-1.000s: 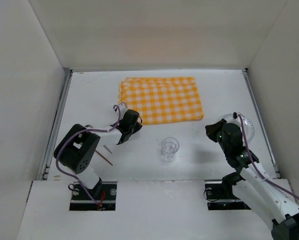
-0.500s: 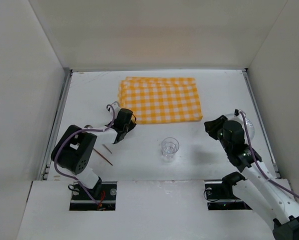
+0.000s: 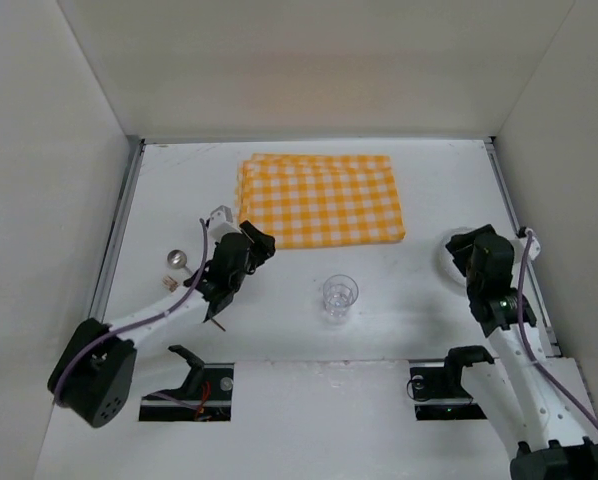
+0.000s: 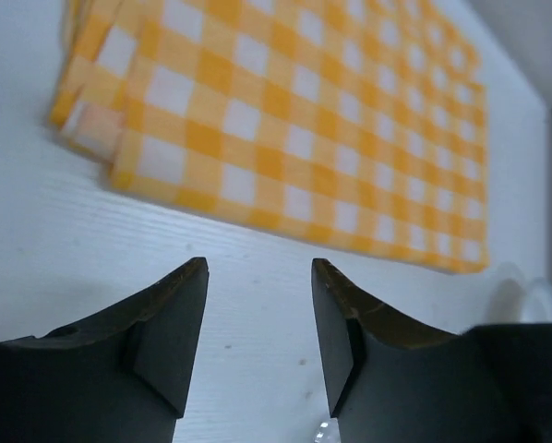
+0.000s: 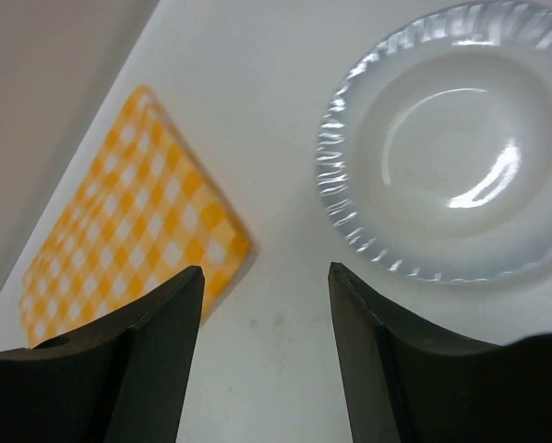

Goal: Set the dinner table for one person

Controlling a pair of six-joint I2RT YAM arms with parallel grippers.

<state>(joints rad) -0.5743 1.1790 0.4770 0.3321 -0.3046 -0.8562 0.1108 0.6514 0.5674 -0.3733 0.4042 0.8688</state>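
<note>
Status: dinner table fills the middle of the top view, place setting not laid out yet. Orange-checked cloth mat lies folded in the upper centre (layered edges show at its left side). Clear glass tumbler stands lower centre, apart from the mat. Ribbed glass plate sits at the far right of the table, empty.

Left gripper: jaws parted to a mid gap, nothing between, bare table showing thru. Aimed at the mat's near-left corner, not touching. Right gripper: jaws wide, empty, just short of the plate, whose rim is upper right of the gap in the wrist view.

My read: reach phase, L backing up off the mat after letting go, R going for the plate.
- R: shift toward the rim so one finger goes over the lip and one outside. Come in low and pinch the ribbed band, not the slick bowl. Glass is slippery, so lift flat & slow.
- L: stay clear of the corner, else the layers bunch.
- Order: mat first, plate onto it after.
- Small spoon at mid left can wait.
</note>
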